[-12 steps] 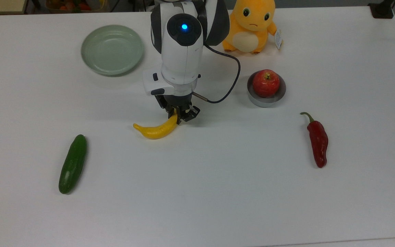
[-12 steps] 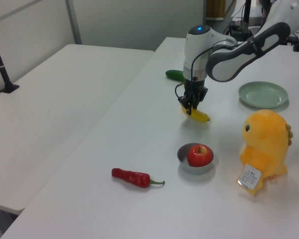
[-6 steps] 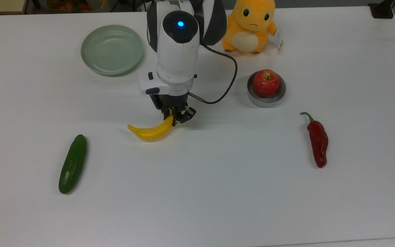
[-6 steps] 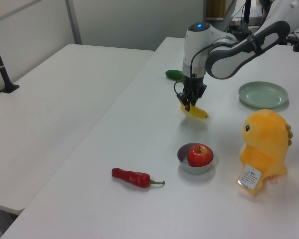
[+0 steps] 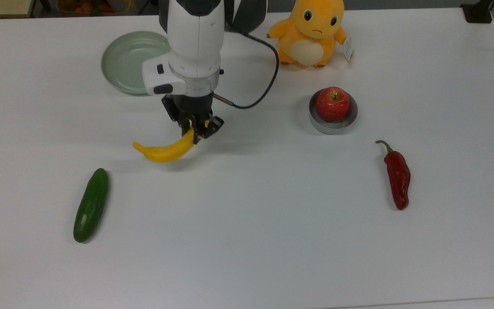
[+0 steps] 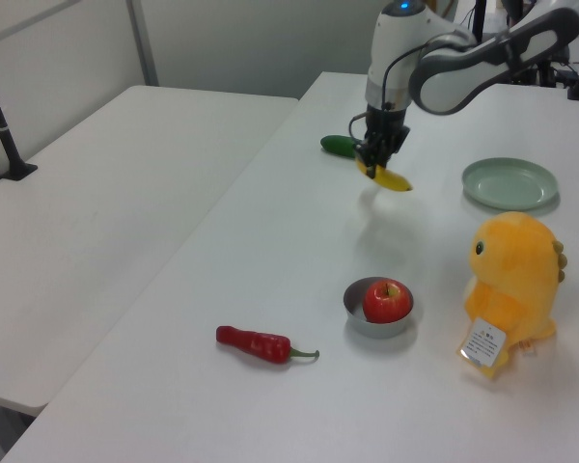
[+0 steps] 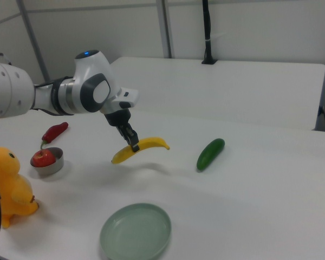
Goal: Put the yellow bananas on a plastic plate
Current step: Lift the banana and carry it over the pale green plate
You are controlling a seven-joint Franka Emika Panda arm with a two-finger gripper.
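- One broad white table (image 5: 272,249) carried everything, and a second white table (image 6: 106,203) stood beside it on the left view's left.
- The white and black robot arm (image 5: 195,38) reached down over the table, its two-finger gripper (image 5: 194,127) clamped on the curved, smooth yellow banana (image 5: 163,151) near its middle, jaws narrowed to the fruit's thickness.
- The banana hung clear of the table with a shadow beneath it in the right view (image 7: 146,145); one end stretched toward the top view's left.
- The orange plush toy with a cream belly (image 5: 313,32) sat near the table's far edge in the top view; a small white tag (image 5: 348,48) hung at its side, and in the left view that tag (image 6: 482,342) bore dark print too small to read.
- The round, shallow, pale green plastic plate (image 5: 122,64) lay empty just behind the gripper in the top view, partly covered by the arm, apart from the banana.
- The straight dark green cucumber (image 5: 91,205) lay toward the top view's lower left.
- The wrinkled dark red chilli pepper with a green stem (image 5: 397,176) lay on the top view's right.
- The small grey metal dish (image 5: 332,122) held a red apple (image 5: 332,103), between plush toy and pepper.
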